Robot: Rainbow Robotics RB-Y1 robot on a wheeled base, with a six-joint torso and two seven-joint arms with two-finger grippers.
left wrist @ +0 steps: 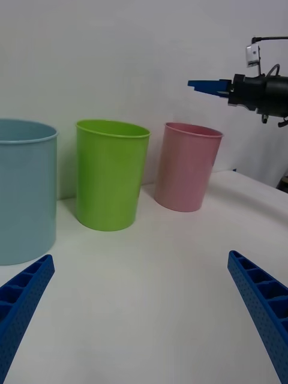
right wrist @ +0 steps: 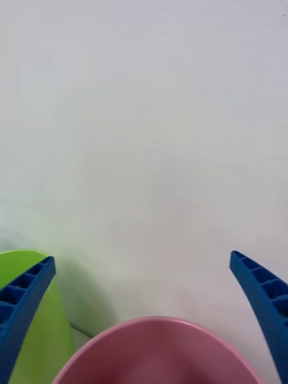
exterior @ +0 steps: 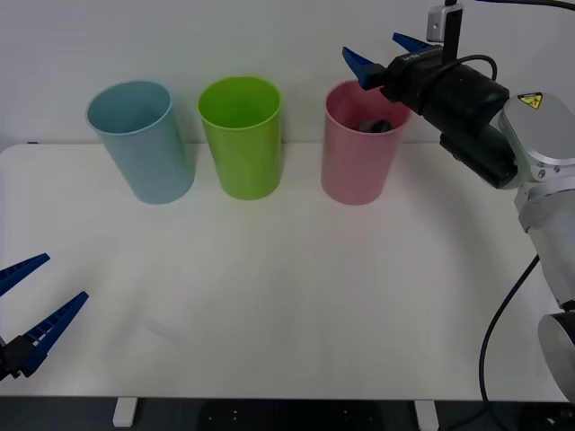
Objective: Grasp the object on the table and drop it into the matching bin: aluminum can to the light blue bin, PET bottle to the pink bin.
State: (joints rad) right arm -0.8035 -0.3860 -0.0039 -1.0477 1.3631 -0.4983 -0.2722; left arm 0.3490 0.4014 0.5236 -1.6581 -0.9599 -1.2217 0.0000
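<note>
Our right hand [exterior: 388, 52] hangs above the pink bin [exterior: 358, 144], at the rim's far right side, its blue fingers [exterior: 357, 63] spread wide with nothing between them. From its own wrist camera we see both fingers parted over the pink rim [right wrist: 157, 348], with the green bin [right wrist: 36, 312] just beside it. Directly below the hand, inside the pink bin, is a dark shape we take to be the PET bottle [exterior: 375, 125]: it is still falling, just below the rim, apart from the fingers and well beneath them.

We judge the release to be done, the bottle going to the bin that matches it. What remains for this arm is to draw back and clear the rim; that calls for lifting away without brushing the bin's edge, since a tall tapered cup like this could tip easily.

Further out, the green bin stands between the pink one and the light blue bin [exterior: 142, 142], all three in a row at the back of the white bench [exterior: 287, 314]. Our left hand [exterior: 27, 310] waits raised at the near left corner of the bench, fingers spread and holding nothing.
</note>
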